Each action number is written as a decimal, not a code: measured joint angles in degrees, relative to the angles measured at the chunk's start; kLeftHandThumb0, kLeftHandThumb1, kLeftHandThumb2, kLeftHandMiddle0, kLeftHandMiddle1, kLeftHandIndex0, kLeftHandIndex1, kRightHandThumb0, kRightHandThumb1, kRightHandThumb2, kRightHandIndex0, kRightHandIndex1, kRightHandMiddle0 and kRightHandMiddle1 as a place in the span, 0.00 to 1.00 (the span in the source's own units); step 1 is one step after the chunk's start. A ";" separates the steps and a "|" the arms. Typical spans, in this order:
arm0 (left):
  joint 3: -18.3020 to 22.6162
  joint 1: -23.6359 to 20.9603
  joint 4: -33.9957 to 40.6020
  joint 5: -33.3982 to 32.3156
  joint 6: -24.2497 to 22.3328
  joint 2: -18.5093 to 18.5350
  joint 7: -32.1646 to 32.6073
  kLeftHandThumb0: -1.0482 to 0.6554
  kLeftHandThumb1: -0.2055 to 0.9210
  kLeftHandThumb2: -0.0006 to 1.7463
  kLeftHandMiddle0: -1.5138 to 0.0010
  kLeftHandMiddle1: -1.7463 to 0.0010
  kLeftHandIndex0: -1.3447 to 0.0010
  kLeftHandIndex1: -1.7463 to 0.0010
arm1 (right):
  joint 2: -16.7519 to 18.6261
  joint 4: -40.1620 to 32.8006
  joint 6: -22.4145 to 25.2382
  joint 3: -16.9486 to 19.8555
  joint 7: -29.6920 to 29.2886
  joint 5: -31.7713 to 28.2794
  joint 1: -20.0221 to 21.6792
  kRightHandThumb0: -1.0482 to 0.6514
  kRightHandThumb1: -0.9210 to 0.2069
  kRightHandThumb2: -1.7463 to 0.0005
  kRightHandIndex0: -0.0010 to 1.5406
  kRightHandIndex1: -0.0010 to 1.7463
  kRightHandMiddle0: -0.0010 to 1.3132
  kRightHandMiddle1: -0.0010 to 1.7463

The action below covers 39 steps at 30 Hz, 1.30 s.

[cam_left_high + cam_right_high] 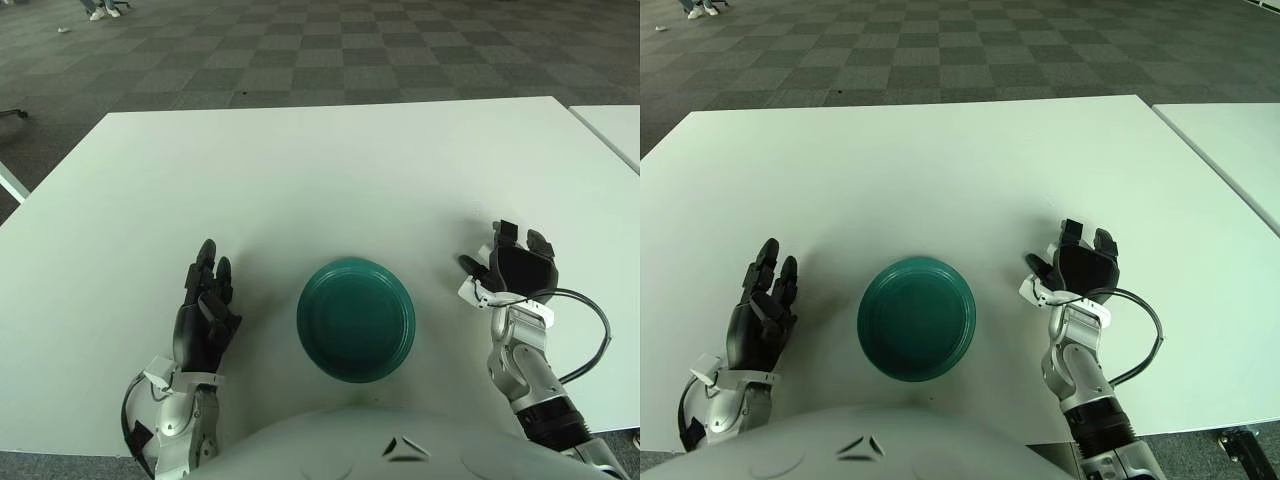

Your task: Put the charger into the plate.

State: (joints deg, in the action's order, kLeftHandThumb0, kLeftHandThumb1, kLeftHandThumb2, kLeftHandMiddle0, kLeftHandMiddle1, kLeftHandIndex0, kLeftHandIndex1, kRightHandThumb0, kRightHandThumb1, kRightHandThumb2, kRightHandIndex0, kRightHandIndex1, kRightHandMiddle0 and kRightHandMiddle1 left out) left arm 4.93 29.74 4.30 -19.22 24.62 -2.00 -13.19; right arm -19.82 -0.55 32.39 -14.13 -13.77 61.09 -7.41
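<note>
A dark green plate (pixel 356 318) sits on the white table (pixel 320 170) near the front edge, between my two hands. A small white charger (pixel 474 292) shows under the thumb side of my right hand (pixel 512 268), to the right of the plate and a little apart from its rim. The right hand's fingers are spread over the charger, which is mostly hidden by the palm. It sits low at table level. My left hand (pixel 205 305) shows to the left of the plate, fingers straight and holding nothing.
A black cable loop (pixel 597 330) hangs out from my right wrist. A second white table (pixel 615 125) stands at the far right, across a narrow gap. Chequered carpet floor (pixel 300 50) lies beyond the table.
</note>
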 measured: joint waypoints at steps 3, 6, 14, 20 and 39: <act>0.08 0.02 0.13 0.00 -0.24 0.02 -0.07 0.00 1.00 0.61 1.00 1.00 1.00 0.88 | -0.43 -0.16 -0.52 0.26 0.83 -0.53 -0.10 0.11 0.00 0.69 0.20 0.02 0.00 0.40; 0.11 0.03 0.26 0.00 -0.45 0.02 -0.08 0.00 1.00 0.61 1.00 1.00 1.00 0.88 | -1.19 -0.35 -1.35 0.52 1.51 -1.42 -0.25 0.10 0.00 0.69 0.20 0.02 0.00 0.39; 0.11 0.09 0.58 0.04 -0.89 -0.04 -0.08 0.00 1.00 0.61 1.00 1.00 1.00 0.88 | -2.31 -0.67 -3.10 1.41 2.38 -3.05 -0.91 0.10 0.00 0.68 0.20 0.02 0.00 0.39; 0.08 0.18 0.71 0.08 -0.97 -0.14 -0.08 0.00 1.00 0.61 1.00 1.00 1.00 0.88 | -2.97 -0.67 -4.19 1.63 2.41 -4.13 -1.09 0.10 0.00 0.69 0.21 0.02 0.00 0.40; -0.01 0.39 1.54 0.51 -2.04 -0.47 -0.06 0.00 1.00 0.61 1.00 1.00 1.00 0.88 | -3.51 2.08 -6.71 2.77 2.13 -6.37 0.40 0.12 0.00 0.72 0.24 0.04 0.00 0.44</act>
State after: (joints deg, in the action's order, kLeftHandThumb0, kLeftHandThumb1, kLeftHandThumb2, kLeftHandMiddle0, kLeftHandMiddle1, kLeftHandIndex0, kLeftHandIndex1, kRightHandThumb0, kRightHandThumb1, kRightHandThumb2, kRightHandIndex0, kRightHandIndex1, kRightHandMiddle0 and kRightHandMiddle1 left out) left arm 4.92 30.12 5.84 -18.70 22.58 -2.47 -13.25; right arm -23.33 1.53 25.68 -11.36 -11.63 54.72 -7.01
